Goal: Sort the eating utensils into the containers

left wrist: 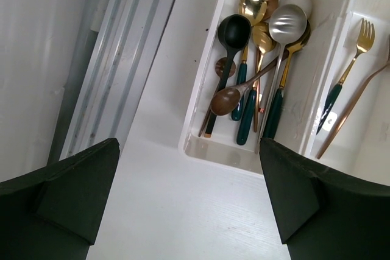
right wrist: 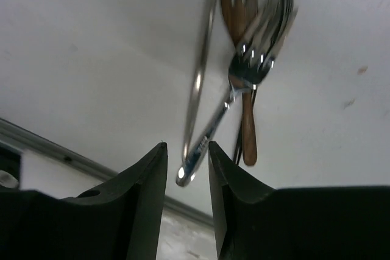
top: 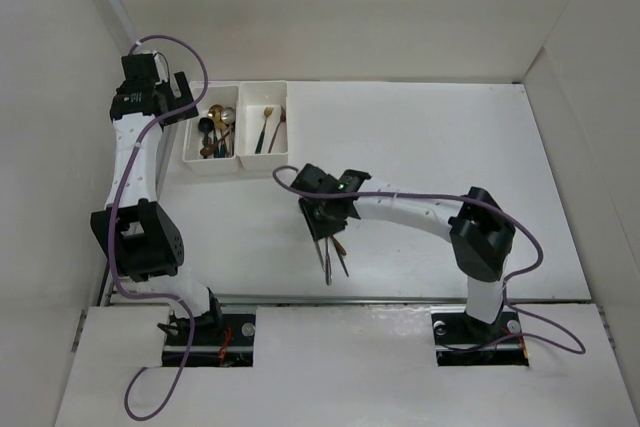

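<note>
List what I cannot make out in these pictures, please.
- Right wrist view: silver fork blurred; utensils behind it cut off by the top edge.
- Top view: the same utensils too small to count, partly under the right gripper.
- Left wrist view: right bin cut off by the frame edge.

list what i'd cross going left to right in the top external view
left gripper → left bin, holding spoons → right bin → right gripper → right arm's elbow
</note>
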Robot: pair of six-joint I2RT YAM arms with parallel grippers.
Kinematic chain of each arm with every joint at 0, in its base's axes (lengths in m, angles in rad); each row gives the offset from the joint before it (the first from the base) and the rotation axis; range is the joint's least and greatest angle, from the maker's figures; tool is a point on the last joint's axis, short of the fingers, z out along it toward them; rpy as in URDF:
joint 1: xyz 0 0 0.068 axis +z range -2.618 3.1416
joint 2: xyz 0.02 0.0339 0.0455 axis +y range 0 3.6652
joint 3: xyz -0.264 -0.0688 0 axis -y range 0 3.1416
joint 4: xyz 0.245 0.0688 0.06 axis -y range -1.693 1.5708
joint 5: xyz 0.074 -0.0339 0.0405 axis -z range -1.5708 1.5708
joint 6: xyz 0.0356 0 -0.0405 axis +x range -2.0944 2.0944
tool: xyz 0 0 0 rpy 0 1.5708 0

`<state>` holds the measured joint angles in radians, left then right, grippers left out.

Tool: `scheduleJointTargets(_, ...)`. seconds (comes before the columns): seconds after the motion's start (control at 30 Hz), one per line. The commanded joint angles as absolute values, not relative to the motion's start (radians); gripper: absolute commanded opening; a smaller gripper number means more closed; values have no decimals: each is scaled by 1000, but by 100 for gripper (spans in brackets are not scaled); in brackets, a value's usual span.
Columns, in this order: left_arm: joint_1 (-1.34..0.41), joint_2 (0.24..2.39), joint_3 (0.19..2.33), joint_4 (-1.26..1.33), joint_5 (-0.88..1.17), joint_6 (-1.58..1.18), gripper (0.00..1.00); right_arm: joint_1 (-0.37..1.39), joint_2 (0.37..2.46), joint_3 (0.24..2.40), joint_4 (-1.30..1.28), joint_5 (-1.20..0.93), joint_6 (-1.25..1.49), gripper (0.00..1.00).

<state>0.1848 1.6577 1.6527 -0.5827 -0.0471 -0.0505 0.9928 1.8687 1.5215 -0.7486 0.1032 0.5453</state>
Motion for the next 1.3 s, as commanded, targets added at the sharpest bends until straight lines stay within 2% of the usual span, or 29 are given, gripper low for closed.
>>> scheduleJointTargets(0.0, 186, 1644, 1697, -578, -64, -64, 99, 991, 1839, 1508, -830, 71, 644, 39)
scheduleJointTargets(0.33, 186, 1663, 1697, -578, -64, -64, 99, 1009, 1821, 1411, -839, 173, 727, 39)
scheduleJointTargets(0.63, 186, 1643, 1678, -578, -55, -64, 99, 1009, 1928, 1427, -809, 267, 618, 36)
scheduleJointTargets(0.8, 186, 1623, 1669, -578, -74, -55, 99, 1009, 1968, 1414, -762, 258, 607, 29)
scheduleJointTargets(0.9, 186, 1614, 1669, -578, -83, -55, 99, 1009, 1950, 1391, -739, 242, 607, 12)
scheduleJointTargets(0.93, 186, 1614, 1669, -578, -83, -55, 99, 1009, 1939, 1391, -739, 242, 607, 2)
scheduleJointTargets(0.97, 186, 1614, 1669, -578, -83, -55, 99, 1009, 1927, 1391, -739, 258, 607, 0)
scheduleJointTargets(1.27, 186, 1614, 1669, -578, -74, -55, 99, 1009, 1838, 1422, -839, 293, 577, 0)
